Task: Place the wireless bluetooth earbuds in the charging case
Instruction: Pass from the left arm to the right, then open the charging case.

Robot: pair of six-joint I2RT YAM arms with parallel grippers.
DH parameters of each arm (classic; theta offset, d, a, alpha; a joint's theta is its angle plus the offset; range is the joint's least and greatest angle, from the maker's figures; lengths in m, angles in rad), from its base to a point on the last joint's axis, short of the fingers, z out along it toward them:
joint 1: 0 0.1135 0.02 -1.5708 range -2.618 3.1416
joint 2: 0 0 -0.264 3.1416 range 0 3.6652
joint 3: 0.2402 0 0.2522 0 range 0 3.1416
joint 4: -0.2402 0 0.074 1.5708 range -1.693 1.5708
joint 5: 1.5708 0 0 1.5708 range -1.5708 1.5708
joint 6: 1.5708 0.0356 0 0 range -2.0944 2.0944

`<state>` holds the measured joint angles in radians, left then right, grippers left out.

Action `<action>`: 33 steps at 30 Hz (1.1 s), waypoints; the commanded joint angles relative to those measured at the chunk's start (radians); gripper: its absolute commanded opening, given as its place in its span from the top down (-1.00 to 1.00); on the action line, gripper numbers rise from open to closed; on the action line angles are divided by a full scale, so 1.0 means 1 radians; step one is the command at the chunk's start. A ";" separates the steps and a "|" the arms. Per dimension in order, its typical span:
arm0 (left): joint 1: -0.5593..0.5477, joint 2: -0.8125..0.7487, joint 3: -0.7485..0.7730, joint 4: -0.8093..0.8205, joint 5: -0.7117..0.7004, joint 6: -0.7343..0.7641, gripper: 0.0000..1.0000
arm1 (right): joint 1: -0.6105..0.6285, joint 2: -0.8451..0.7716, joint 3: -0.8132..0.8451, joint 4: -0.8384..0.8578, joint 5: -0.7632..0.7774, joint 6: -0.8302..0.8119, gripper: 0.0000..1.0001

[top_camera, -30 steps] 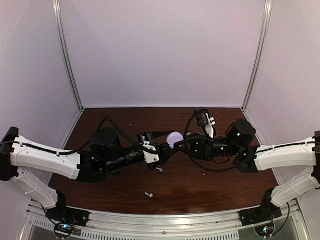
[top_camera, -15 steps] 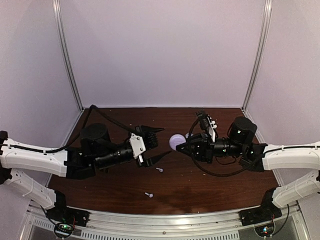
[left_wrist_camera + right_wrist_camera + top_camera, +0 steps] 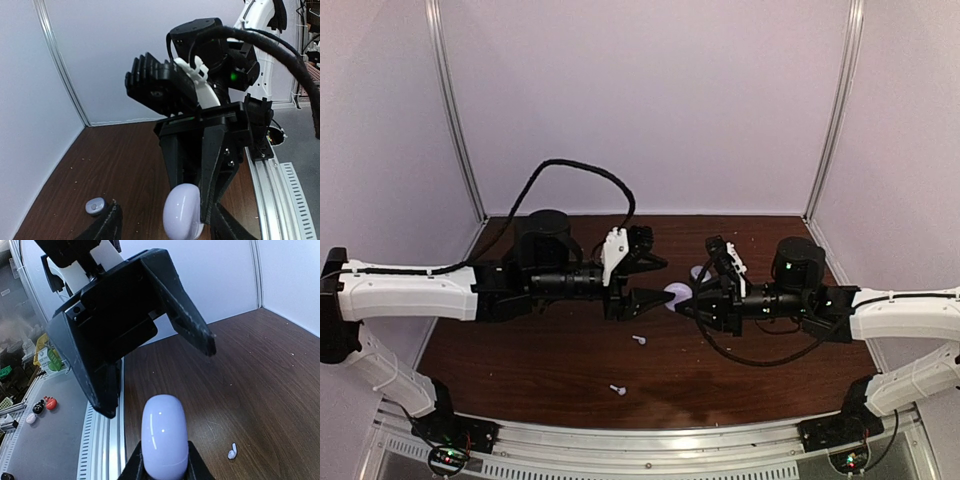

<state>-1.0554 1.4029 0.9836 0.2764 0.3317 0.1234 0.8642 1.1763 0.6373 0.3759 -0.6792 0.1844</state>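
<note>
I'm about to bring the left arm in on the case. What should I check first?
1. Right gripper shut on the case: ok.
2. Left gripper open and empty: ok.
3. Case lid open for loading: not ok, it looks closed in both wrist views.
4. Earbuds picked up: not ok, two earbuds lie on the table.
5. Left fingers touching the case: cannot tell.
</note>
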 commanded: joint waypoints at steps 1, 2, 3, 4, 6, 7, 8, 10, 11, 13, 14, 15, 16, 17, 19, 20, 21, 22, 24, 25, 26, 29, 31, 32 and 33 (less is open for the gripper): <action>0.001 0.052 0.049 -0.024 0.077 -0.046 -0.21 | 0.001 -0.018 0.033 -0.027 0.017 -0.047 0.95; 0.000 0.058 0.053 -0.025 0.070 -0.047 -0.20 | 0.002 -0.018 0.032 -0.026 0.014 -0.049 0.95; 0.001 0.065 0.058 -0.025 0.060 -0.051 -0.19 | 0.005 -0.019 0.031 -0.024 0.012 -0.051 0.95; 0.003 0.071 0.063 -0.027 0.054 -0.052 -0.18 | 0.008 -0.021 0.030 -0.024 0.011 -0.056 0.95; 0.003 0.079 0.068 -0.031 0.050 -0.053 -0.16 | 0.012 -0.024 0.028 -0.027 0.009 -0.061 0.95; 0.005 0.080 0.068 -0.032 0.044 -0.055 -0.15 | 0.013 -0.026 0.025 -0.026 0.008 -0.063 0.95; 0.007 0.083 0.069 -0.034 0.036 -0.059 -0.13 | 0.014 -0.030 0.023 -0.023 0.005 -0.065 0.95; 0.016 0.082 0.068 -0.034 0.027 -0.070 -0.10 | 0.016 -0.037 0.016 -0.022 0.004 -0.069 0.95; 0.022 0.077 0.064 -0.028 0.024 -0.077 -0.08 | 0.017 -0.040 0.015 -0.025 0.001 -0.074 0.95; 0.036 0.067 0.053 -0.018 0.020 -0.086 -0.06 | 0.022 -0.044 0.010 -0.032 -0.005 -0.084 0.98; 0.039 0.060 0.047 -0.010 0.016 -0.087 -0.05 | 0.024 -0.046 0.009 -0.034 -0.007 -0.091 1.00; 0.043 0.055 0.041 -0.004 0.009 -0.090 -0.04 | 0.029 -0.047 0.008 -0.035 -0.010 -0.097 1.00; 0.049 0.049 0.037 0.004 0.009 -0.096 -0.03 | 0.033 -0.047 0.007 -0.037 -0.011 -0.101 1.00; 0.055 0.044 0.032 0.013 0.012 -0.104 -0.02 | 0.038 -0.046 0.007 -0.040 -0.011 -0.105 1.00; 0.066 0.039 0.026 0.026 0.017 -0.114 0.00 | 0.046 -0.040 0.013 -0.051 -0.010 -0.115 1.00; 0.070 0.038 0.024 0.030 0.020 -0.119 0.00 | 0.048 -0.038 0.015 -0.055 -0.010 -0.119 1.00; 0.072 0.040 0.023 0.030 0.022 -0.120 0.00 | 0.052 -0.038 0.015 -0.056 -0.007 -0.121 1.00; 0.074 0.042 0.022 0.031 0.022 -0.120 0.00 | 0.055 -0.037 0.016 -0.056 -0.006 -0.123 1.00; 0.075 0.045 0.020 0.030 0.021 -0.120 0.01 | 0.058 -0.038 0.015 -0.060 -0.005 -0.127 1.00; 0.077 0.047 0.020 0.028 0.022 -0.120 0.01 | 0.058 -0.040 0.014 -0.059 -0.004 -0.131 1.00; 0.077 0.046 0.020 0.027 0.021 -0.120 0.01 | 0.059 -0.044 0.013 -0.057 -0.003 -0.132 1.00; 0.079 0.044 0.018 0.025 0.021 -0.120 0.01 | 0.059 -0.058 0.007 -0.051 0.005 -0.136 1.00; 0.081 0.036 0.012 0.026 0.020 -0.120 0.00 | 0.059 -0.064 -0.002 -0.045 0.016 -0.142 1.00; 0.085 0.030 0.007 0.029 0.025 -0.120 -0.01 | 0.059 -0.068 -0.008 -0.040 0.023 -0.144 1.00; 0.091 0.022 0.000 0.032 0.028 -0.120 -0.03 | 0.059 -0.072 -0.015 -0.035 0.029 -0.149 1.00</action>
<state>-0.9791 1.4586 1.0050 0.2600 0.3588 0.0128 0.9199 1.1381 0.6361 0.3096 -0.6651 0.0578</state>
